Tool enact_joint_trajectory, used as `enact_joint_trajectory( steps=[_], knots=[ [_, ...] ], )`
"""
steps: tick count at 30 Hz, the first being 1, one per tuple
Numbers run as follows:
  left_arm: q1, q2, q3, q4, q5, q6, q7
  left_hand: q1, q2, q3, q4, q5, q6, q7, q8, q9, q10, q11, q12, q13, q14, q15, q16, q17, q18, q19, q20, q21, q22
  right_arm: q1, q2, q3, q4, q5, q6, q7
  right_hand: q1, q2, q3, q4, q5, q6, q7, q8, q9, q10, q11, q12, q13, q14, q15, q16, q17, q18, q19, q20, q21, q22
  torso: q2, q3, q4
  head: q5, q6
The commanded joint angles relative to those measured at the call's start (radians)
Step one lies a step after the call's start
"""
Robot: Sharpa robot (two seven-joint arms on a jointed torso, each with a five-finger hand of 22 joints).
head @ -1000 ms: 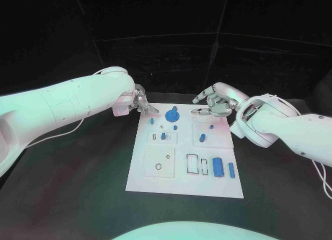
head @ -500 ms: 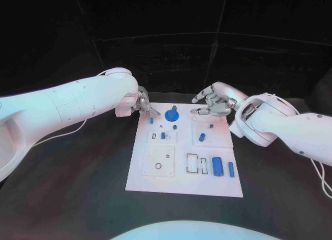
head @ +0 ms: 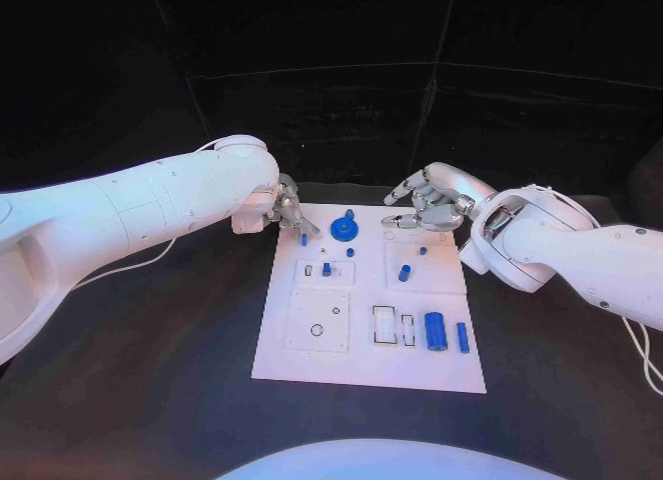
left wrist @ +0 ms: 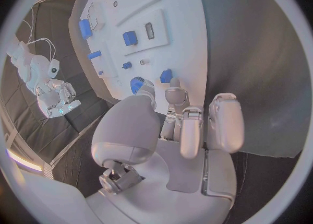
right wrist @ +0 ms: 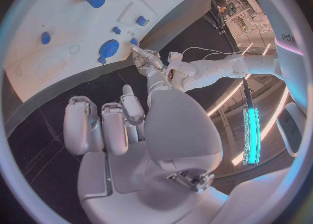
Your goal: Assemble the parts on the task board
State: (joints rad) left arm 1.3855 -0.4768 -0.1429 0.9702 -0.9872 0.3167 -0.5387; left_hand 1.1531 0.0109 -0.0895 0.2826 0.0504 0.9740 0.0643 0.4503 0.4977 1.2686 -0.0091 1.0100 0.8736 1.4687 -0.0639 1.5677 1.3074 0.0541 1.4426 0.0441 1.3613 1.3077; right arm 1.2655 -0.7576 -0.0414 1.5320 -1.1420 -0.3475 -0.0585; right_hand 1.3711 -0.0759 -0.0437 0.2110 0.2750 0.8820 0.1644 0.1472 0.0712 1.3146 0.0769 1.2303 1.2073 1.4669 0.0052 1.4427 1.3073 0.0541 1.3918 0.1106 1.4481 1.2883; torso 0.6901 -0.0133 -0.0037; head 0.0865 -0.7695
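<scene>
A: The white rectangular task board [head: 372, 330] lies in the middle of the black table [head: 158, 330], its far edge in the upper centre of the head view. On it we see a blue gear-shaped part [head: 343, 233] near that far edge and a blue cylinder [head: 434, 332] lying toward the lower right.

B: Where do our hands stand?

A: Our left hand [head: 284, 208] hovers at the board's upper left corner, fingers bunched toward a small blue peg [head: 304, 240] at its fingertips. In the left wrist view that small blue peg [left wrist: 167, 75] sits right by the fingertips [left wrist: 175, 84], but we cannot tell whether they pinch it or merely touch it.

B: And the right?

A: Our right hand [head: 432, 205] hangs above the upper right corner, fingers loosely curled and parted, holding nothing.

B: What could go wrong?

A: We judge the peg is small and slippery. An off-centre pinch could tip it or flick it across the board. Also, both hands are near the gear, so a careless reach could knock it.
</scene>
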Motion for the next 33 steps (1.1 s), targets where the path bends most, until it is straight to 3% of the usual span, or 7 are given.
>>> enact_joint_trajectory(
  steps=[1, 22, 33],
  knots=[
    [0.0, 0.003, 0.0, -0.002, -0.015, 0.016, -0.003, 0.011, -0.001, -0.007, -0.001, 0.001, 0.008, -0.002, 0.004, 0.001, 0.004, -0.001, 0.004, -0.001, 0.102, -0.005, 0.003, 0.263, 0.009, 0.005, -0.002, 0.002, 0.028, 0.002, 0.002, 0.001, 0.0, 0.002, 0.006, 0.001, -0.002, 0.003, -0.005, 0.0, 0.006, 0.001, 0.0, 0.004, -0.001, -0.005, 0.0, -0.003, 0.0, 0.055, -0.004, -0.006, 0.051, 0.011, -0.01, 0.0, -0.005, -0.001, 0.0, -0.0004, 0.0002, 0.0, -0.001],
    [-0.004, 0.008, 0.0, -0.003, -0.02, 0.007, -0.005, 0.103, 0.042, 0.031, -0.024, 0.002, 0.004, -0.002, 0.006, 0.004, 0.0, -0.002, 0.002, -0.01, 0.102, -0.006, 0.003, 0.263, 0.009, 0.004, -0.003, -0.001, 0.029, 0.002, 0.003, 0.001, 0.0, 0.002, 0.006, -0.001, 0.001, 0.007, -0.006, 0.0, 0.01, 0.001, 0.0, 0.005, -0.001, -0.005, 0.0, -0.003, -0.001, 0.055, -0.005, -0.007, 0.05, 0.011, -0.01, 0.0, -0.006, -0.003, 0.0, 0.0001, 0.0001, 0.002, -0.004],
    [-0.004, 0.013, 0.0, -0.004, -0.02, 0.023, -0.009, 0.135, 0.052, 0.053, -0.037, 0.002, 0.002, -0.004, 0.005, 0.004, -0.001, -0.003, -0.001, -0.015, 0.102, -0.007, 0.003, 0.263, 0.009, 0.004, -0.004, -0.002, 0.029, 0.002, 0.003, 0.001, 0.001, 0.002, 0.007, -0.001, 0.001, 0.007, -0.006, 0.0, 0.01, 0.001, 0.0, 0.005, -0.001, -0.005, 0.0, -0.003, -0.001, 0.055, -0.005, -0.007, 0.05, 0.011, -0.01, 0.0, -0.006, -0.003, 0.0, -0.0002, 0.0003, 0.001, -0.007]
  ],
)
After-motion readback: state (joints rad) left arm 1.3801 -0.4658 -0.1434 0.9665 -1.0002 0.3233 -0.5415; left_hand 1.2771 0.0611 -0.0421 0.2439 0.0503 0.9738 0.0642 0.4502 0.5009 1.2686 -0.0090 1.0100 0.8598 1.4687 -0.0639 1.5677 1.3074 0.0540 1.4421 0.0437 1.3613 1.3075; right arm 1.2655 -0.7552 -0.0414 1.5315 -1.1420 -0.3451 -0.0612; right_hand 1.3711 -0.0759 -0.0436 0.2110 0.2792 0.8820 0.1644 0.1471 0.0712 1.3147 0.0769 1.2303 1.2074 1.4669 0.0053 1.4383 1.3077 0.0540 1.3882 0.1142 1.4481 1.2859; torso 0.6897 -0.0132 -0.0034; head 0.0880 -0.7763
